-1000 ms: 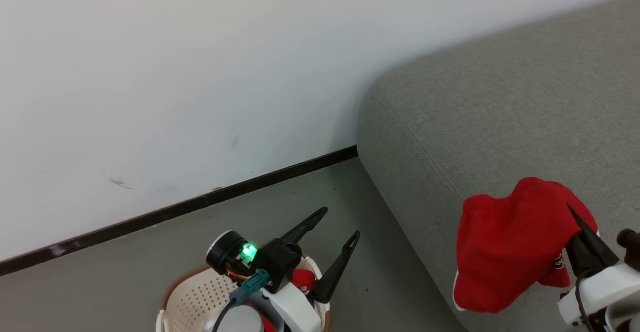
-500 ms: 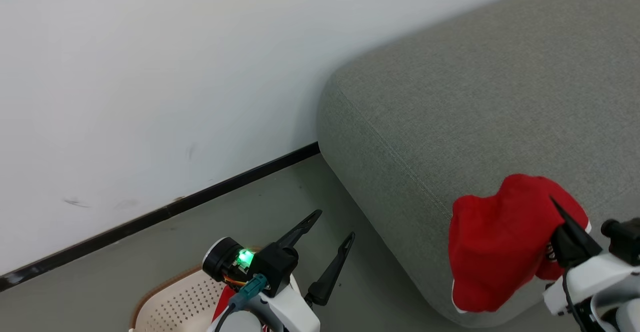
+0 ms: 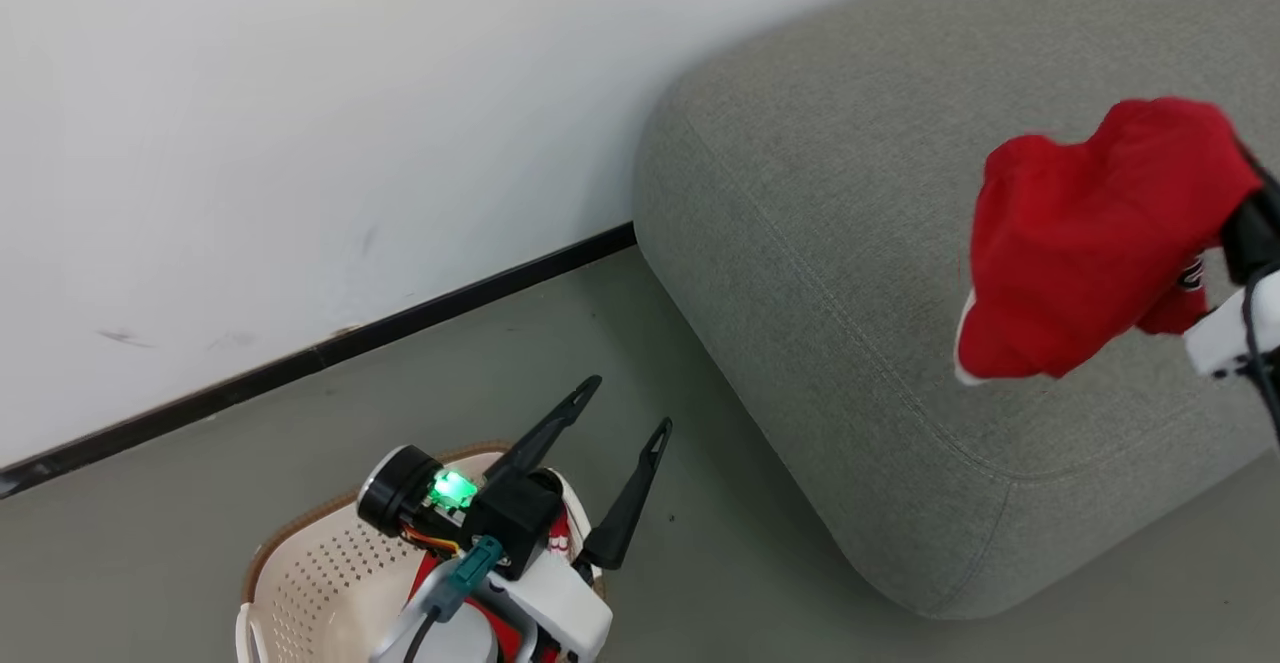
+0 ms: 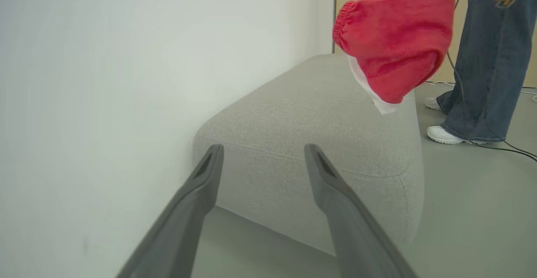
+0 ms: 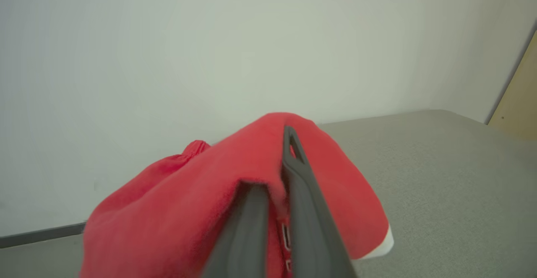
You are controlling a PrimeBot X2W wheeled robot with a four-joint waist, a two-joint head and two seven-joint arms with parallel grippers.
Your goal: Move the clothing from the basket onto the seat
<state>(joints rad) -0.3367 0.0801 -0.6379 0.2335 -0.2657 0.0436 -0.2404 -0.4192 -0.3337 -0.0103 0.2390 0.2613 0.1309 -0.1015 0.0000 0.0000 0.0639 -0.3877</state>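
red garment (image 3: 1090, 243) hangs above seat (image 3: 850, 193), clamped in right end effector (image 5: 282, 156); long axis slants from grip down-left, white hem lowest. left end effector (image 3: 626, 405) fingers apart over basket (image 3: 320, 563). versus half second earlier: garment farther in over cushion, off front edge.

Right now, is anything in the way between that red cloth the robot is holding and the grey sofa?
Nothing visible. The right claw is shut on the soft red garment with white trim, which hangs over the large grey fabric sofa. Below the garment there is just the sofa's bare top.
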